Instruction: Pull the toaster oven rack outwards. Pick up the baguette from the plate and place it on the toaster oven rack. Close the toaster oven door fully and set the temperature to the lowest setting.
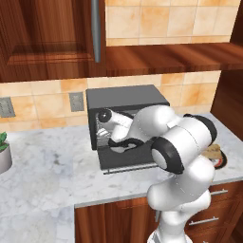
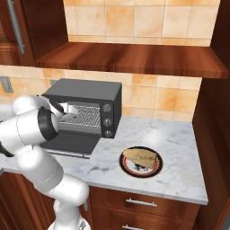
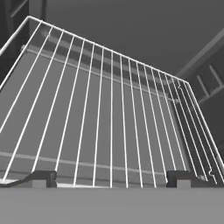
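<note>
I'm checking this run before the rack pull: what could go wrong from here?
1. The tool sits at the front edge of the rack with its fingertips wide apart; pulling back without closing could slip off the wire.
2. The arm reaches over the lowered door into the oven; a low retreat could press on it.
3. The baguette still lies on the plate, so shutting early would skip it.

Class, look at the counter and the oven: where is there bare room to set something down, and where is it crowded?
Bare marble lies left of the toaster oven, toward the potted plant, and between the oven and the plate. The rack is bare. The oven mouth is crowded: the gripper reaches in over the open door.
</note>
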Robot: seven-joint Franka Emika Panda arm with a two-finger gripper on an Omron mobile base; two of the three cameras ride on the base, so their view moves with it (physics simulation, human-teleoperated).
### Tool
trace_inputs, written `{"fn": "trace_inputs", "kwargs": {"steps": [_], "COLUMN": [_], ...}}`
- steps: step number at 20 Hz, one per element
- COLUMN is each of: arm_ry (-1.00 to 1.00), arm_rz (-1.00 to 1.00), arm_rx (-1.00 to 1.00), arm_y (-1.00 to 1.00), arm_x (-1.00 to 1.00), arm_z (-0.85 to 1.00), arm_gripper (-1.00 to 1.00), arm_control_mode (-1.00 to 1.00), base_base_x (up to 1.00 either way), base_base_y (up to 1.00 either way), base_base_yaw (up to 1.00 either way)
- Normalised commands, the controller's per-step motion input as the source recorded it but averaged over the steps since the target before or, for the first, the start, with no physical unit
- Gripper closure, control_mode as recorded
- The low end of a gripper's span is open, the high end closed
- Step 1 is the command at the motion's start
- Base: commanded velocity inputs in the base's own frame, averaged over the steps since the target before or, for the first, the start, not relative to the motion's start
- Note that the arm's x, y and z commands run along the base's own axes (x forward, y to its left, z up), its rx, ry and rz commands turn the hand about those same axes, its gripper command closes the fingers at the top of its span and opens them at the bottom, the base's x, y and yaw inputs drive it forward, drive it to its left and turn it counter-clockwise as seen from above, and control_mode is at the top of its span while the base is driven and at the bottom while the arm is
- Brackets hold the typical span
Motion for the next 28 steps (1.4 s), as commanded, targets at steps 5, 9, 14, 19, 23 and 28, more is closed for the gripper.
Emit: {"fn": "trace_inputs", "kwargs": {"steps": [5,9,14,19,23,28], "arm_ry": [-0.06,-0.06,0.00,0.01,0.16,0.28], "arm_rz": [0.00,0.00,0.00,0.00,-0.05,-0.11], "arm_rx": [0.03,0.03,0.05,0.03,0.00,0.00], "arm_y": [0.00,0.00,0.00,0.00,0.00,0.00], "arm_x": [0.32,0.32,0.22,0.03,-0.27,-0.62], "arm_z": [-0.21,-0.17,-0.32,-0.41,-0.47,-0.54], "arm_gripper": [-1.00,-1.00,-1.00,-1.00,-1.00,-1.00], "arm_control_mode": [-1.00,-1.00,-1.00,-1.00,-1.00,-1.00], "base_base_x": [0.00,0.00,0.00,0.00,0.00,0.00], "base_base_y": [0.00,0.00,0.00,0.00,0.00,0.00], "base_base_yaw": [0.00,0.00,0.00,0.00,0.00,0.00]}}
